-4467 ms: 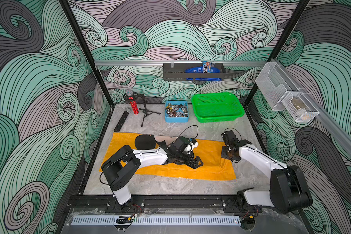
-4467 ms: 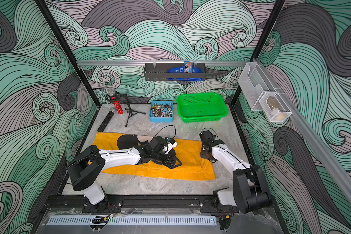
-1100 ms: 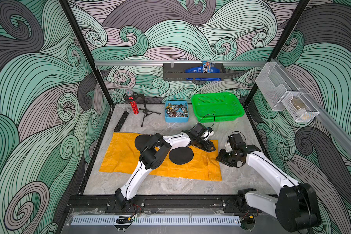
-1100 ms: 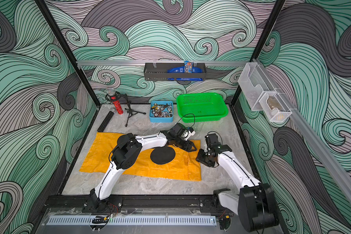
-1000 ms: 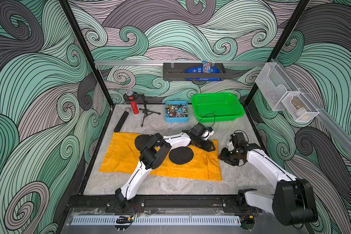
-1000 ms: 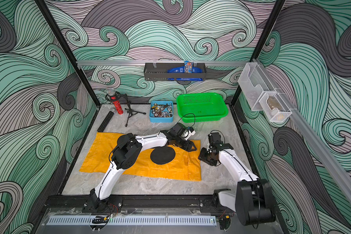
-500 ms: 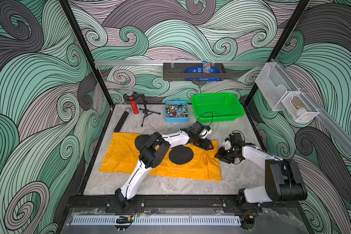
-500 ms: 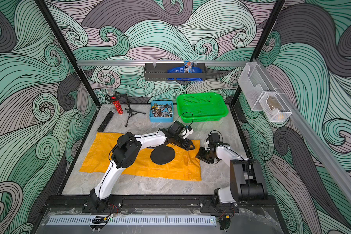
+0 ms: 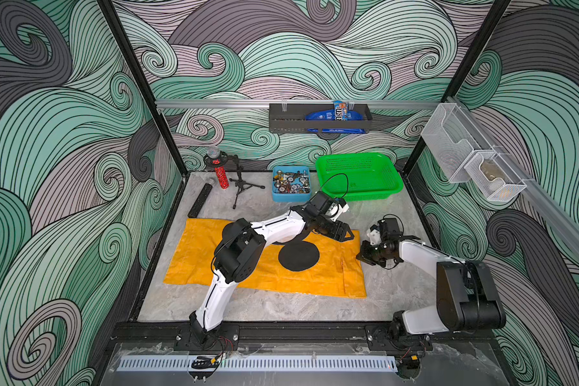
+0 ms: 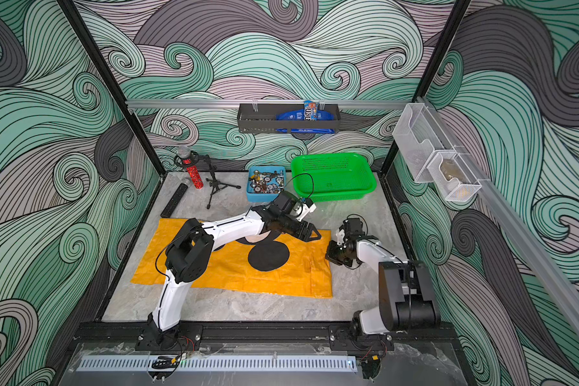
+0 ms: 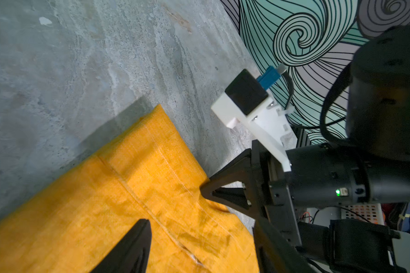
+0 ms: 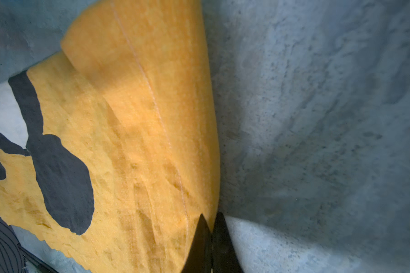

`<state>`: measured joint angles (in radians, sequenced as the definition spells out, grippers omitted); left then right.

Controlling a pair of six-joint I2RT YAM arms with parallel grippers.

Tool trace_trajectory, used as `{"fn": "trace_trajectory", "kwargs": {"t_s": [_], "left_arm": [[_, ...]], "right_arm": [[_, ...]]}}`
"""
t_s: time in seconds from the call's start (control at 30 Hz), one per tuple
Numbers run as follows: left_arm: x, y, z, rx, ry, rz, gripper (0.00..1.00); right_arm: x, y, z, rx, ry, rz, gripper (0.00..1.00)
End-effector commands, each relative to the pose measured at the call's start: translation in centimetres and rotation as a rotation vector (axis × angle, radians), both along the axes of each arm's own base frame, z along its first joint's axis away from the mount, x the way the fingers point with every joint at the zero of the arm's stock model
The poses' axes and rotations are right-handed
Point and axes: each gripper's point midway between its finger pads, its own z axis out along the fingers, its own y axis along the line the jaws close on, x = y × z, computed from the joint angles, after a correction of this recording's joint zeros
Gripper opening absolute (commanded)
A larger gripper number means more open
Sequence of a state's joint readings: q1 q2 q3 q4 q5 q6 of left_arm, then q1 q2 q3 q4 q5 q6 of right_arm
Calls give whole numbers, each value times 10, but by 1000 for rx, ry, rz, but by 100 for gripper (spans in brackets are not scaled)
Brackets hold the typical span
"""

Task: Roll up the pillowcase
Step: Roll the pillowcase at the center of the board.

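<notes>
The mustard-yellow pillowcase (image 9: 331,274) (image 10: 298,277) lies flat on the grey table, and a black round patch of its print shows in both top views. My left gripper (image 9: 346,235) (image 10: 315,235) hovers low over its far right corner. In the left wrist view it (image 11: 201,227) stands open with bare yellow fabric (image 11: 104,201) between the fingers. My right gripper (image 9: 360,255) (image 10: 328,255) sits at the right edge of the fabric. Seen from the right wrist, it (image 12: 210,219) is shut on the hem (image 12: 140,118), and the cloth puckers there.
Along the back stand a green basket (image 9: 365,195), a blue tray of small metal parts (image 9: 291,199), a small tripod (image 9: 241,187), a red glitter microphone (image 9: 221,177) and a black remote (image 9: 199,200). A dark rack (image 9: 318,117) hangs on the back wall.
My right gripper slid in to the pillowcase's right edge and closed on it. The left jaws are less wide open now over the far right corner, where the left arm came from the cloth's middle.
</notes>
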<state>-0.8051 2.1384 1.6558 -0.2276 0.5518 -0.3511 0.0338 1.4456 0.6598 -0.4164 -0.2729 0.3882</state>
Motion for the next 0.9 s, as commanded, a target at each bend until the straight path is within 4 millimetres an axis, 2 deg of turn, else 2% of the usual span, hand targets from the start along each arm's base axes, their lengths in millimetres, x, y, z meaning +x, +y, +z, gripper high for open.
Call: {"fn": "trace_trajectory", "kwargs": {"t_s": [0.0,0.17,0.23,0.37,0.47,0.63,0.87], "left_arm": [[-5,15,13,10,6,3,72],[-12,29,6,46,16,10,72],[-14,35,0,59,30,18,73],[-17,45,-5,69,39,29,72],[-20,51,-7,73,46,39,72],[-27,60,-11,74,55,48,73],[-34,70,-11,74,61,51,73]], "right_arm": [[-4,-25,4,-122,19,-51,0],[-8,-66,16,-308,59,-104,0],[-8,-72,18,-338,78,-110,0],[-6,-65,22,-323,97,-119,0],[-2,-60,30,-338,85,-133,4],[4,-38,39,-309,71,-108,7],[9,-12,40,-277,76,-80,7]]}}
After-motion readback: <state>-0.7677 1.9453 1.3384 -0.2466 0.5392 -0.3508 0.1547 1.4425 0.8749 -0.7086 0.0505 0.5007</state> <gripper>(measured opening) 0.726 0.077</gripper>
